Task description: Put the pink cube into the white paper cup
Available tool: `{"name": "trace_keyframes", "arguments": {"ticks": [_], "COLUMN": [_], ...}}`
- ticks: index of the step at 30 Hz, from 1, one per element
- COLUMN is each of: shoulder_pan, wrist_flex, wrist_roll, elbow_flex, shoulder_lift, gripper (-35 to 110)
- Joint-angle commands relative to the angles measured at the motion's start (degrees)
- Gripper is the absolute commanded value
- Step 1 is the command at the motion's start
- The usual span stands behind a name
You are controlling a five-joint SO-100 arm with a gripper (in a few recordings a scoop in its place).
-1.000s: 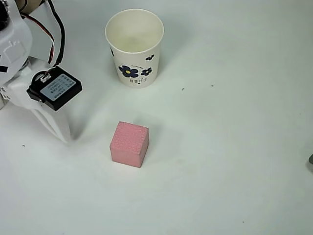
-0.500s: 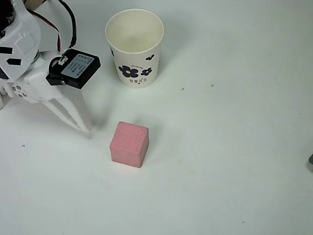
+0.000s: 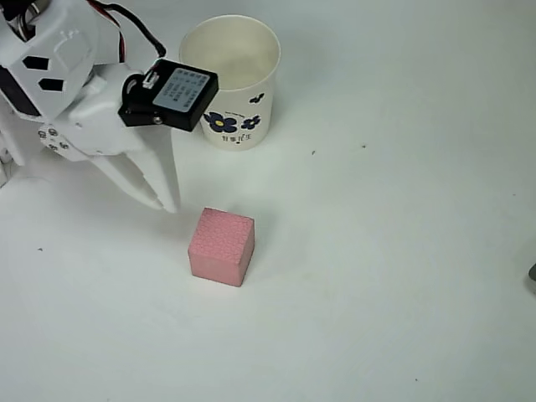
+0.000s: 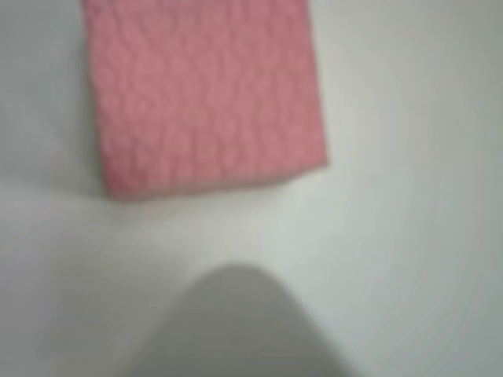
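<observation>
The pink cube (image 3: 221,247) rests on the white table, below the white paper cup (image 3: 233,84), which stands upright with navy flower prints on its side. My white gripper (image 3: 167,204) points down and to the right, with its tips just above and left of the cube and not touching it. Its fingers lie close together with nothing between them. The black motor box (image 3: 170,95) on the wrist overlaps the cup's left rim. In the wrist view the pink cube (image 4: 204,94) is blurred at the upper left, and a dark blurred shape (image 4: 244,322) rises from the bottom edge.
The white table (image 3: 402,251) stretches bare to the right of the cube and cup. The arm's white body (image 3: 50,75) and red and black wires fill the upper left corner. A small dark thing (image 3: 533,275) sits at the right edge.
The arm has swung right and up, so the fingertips moved from far left of the cube to just above its upper left corner. The motor box now overlaps the cup's rim.
</observation>
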Motion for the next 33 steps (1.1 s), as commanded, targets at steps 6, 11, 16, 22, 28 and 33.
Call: {"name": "trace_keyframes", "arguments": {"ticks": [6, 11, 16, 22, 28, 33], "shoulder_pan": [-2.46, -4.22, -5.36, -6.24, -6.86, -7.47], "wrist_flex": [-0.88, -1.14, -1.76, -3.52, -5.89, -6.94], "wrist_roll": [-5.45, -7.21, -8.26, -10.28, -13.1, -13.89], "elbow_flex": [-15.73, -16.96, -16.96, -17.4, -19.69, -22.5], "shoulder_lift": [-8.44, -11.87, -13.27, -15.91, -21.97, -26.19], "gripper": [4, 11, 18, 25, 31, 35]}}
